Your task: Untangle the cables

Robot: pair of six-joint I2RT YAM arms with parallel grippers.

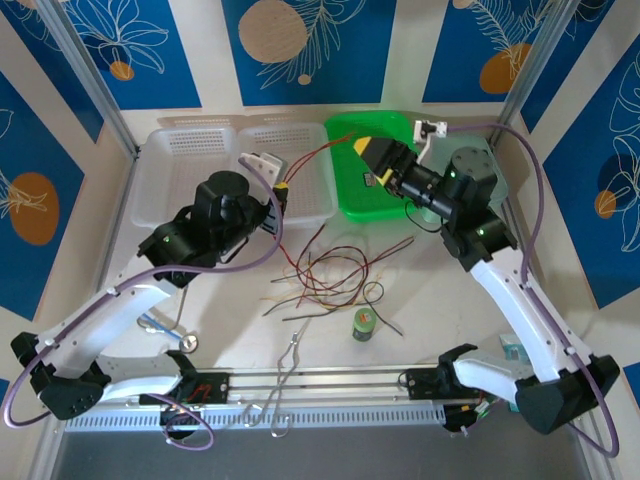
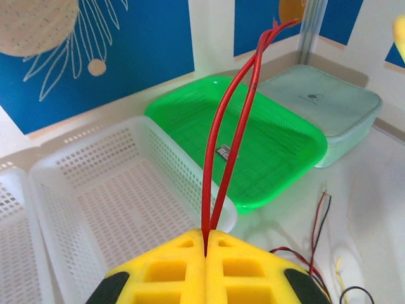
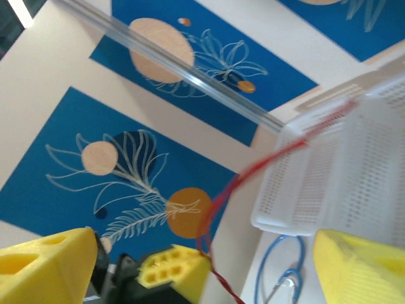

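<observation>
The left claw point(image 2: 206, 244), two yellow ribbed plastic fingers, is pressed together on two thin red strands point(image 2: 235, 126). Their free ends rise from the pinch and lean out over the green perforated plastic tray point(image 1: 362, 198). The claw hangs well left of the tray's edge, above the middle of the white perforated plastic basket point(image 2: 95, 209) that adjoins it. The right claw point(image 1: 372, 155) hovers over the tray's far half with its yellow fingers point(image 3: 50, 263) spread wide and pinching nothing. The strands' tips lie close to it.

The step in hand looks like drawing these two strands clear. The loose heap of red, black and tan cables point(image 1: 330, 272) lies on the pale counter point(image 1: 440, 290), near the tray's front edge, and a red strand seems to drop from the left claw towards it.

To do the step well:
- Hold the pinch firm, because the insulation is smooth and glossy and could slide.
- Pull slowly and away from the heap, so the trailing end slips out rather than dragging its neighbours.
- Close the right claw only once the strands sit squarely between its fingers.

The wires are hair-fine and limp and will sag wherever they are unsupported. The mesh walls of the tray could snag a bare end.
</observation>
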